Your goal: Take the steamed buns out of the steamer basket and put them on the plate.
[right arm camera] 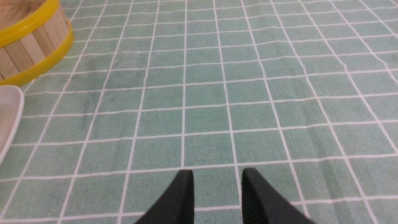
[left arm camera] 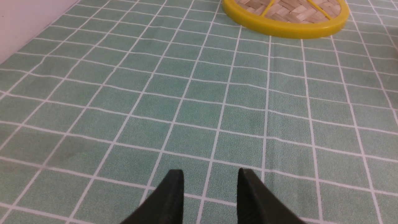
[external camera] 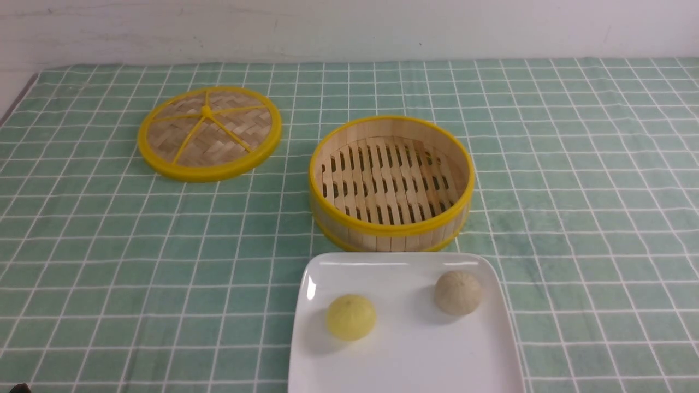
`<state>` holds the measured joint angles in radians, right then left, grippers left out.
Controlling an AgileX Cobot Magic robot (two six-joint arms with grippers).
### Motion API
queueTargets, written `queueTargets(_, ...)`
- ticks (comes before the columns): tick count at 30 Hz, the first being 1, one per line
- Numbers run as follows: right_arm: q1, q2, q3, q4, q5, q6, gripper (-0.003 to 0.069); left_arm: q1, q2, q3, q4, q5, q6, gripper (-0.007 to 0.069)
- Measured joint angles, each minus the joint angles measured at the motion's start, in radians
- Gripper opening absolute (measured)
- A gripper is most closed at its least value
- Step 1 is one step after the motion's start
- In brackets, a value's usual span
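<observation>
Two steamed buns lie on the white square plate (external camera: pixel 404 360) at the front: the pale yellow bun (external camera: pixel 350 316) on its left part, the off-white beige bun (external camera: pixel 457 292) on its right part. The bamboo steamer basket (external camera: pixel 382 234) stands empty just behind the plate. My left gripper (left arm camera: pixel 210 174) is open and empty, low over bare cloth, left of the plate. My right gripper (right arm camera: pixel 217 174) is open and empty over bare cloth, right of the plate. The right wrist view shows the basket's wall (right arm camera: pixel 34 46) and the plate's corner (right arm camera: pixel 9 109). Neither gripper shows in the front view.
The flat woven lid (external camera: pixel 209 132) with a yellow rim lies at the back left; it also shows in the left wrist view (left arm camera: pixel 286 18). A green checked cloth (external camera: pixel 590 191) covers the table. A white wall runs along the far edge.
</observation>
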<state>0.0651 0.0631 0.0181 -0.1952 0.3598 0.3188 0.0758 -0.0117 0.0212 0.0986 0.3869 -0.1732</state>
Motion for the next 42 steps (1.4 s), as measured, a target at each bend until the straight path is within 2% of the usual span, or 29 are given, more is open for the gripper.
queueTargets(42,0.0,0.0,0.0,0.0,0.0,0.0,0.024,0.0,0.0,0.0,-0.019,-0.001,-0.001,0.0274)
